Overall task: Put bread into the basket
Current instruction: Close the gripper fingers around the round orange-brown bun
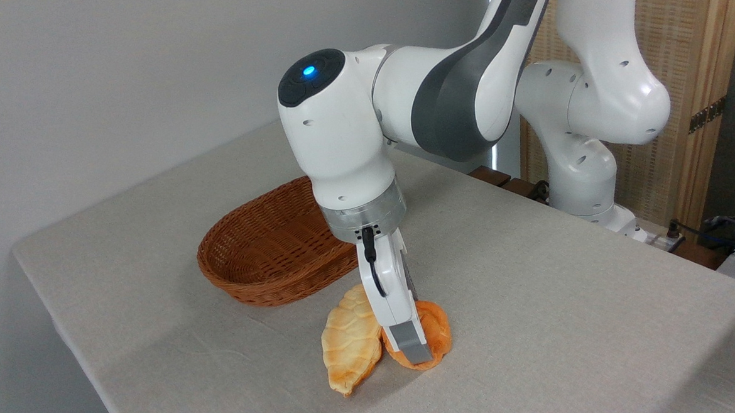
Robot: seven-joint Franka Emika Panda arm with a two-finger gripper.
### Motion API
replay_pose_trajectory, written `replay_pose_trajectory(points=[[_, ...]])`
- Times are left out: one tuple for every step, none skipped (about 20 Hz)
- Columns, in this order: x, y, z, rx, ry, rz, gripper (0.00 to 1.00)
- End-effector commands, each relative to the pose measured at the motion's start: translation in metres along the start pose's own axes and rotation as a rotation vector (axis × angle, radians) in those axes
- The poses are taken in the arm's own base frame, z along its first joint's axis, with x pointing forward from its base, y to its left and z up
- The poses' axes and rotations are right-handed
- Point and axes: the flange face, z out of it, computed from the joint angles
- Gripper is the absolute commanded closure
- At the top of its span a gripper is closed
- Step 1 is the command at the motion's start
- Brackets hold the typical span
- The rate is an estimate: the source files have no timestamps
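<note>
bread (436, 334): orange-brown | basket (263, 256): reddish-brown woven | loaf (349, 346): pale yellow

Woven wicker basket (263, 250), matt cloth table (536, 298), glossy white plastic arm (338, 132), wooden screen (699, 57)

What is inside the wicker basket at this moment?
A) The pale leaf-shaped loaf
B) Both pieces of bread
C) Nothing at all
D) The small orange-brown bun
C: the basket shows only bare weave inside, while the bun, with the gripper down on it, and the pale loaf both lie on the table in front of it.
</note>
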Motion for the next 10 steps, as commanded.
replay_pose_trajectory(points=[[-0.0005,-0.0017,0.0017,0.018,-0.009,0.019,0.43],[-0.0005,-0.0017,0.0017,0.018,-0.009,0.019,0.44],[-0.0005,-0.0017,0.0017,0.018,-0.009,0.019,0.44],[-0.0005,-0.0017,0.0017,0.018,-0.009,0.019,0.44],[-0.0005,-0.0017,0.0017,0.018,-0.009,0.019,0.43],[-0.0005,-0.0017,0.0017,0.018,-0.009,0.019,0.43],[-0.0005,-0.0017,0.0017,0.018,-0.009,0.019,0.43],[-0.0005,-0.0017,0.0017,0.018,-0.009,0.019,0.43],[-0.0005,-0.0017,0.0017,0.018,-0.009,0.019,0.43],[-0.0005,-0.0017,0.0017,0.018,-0.009,0.019,0.43]])
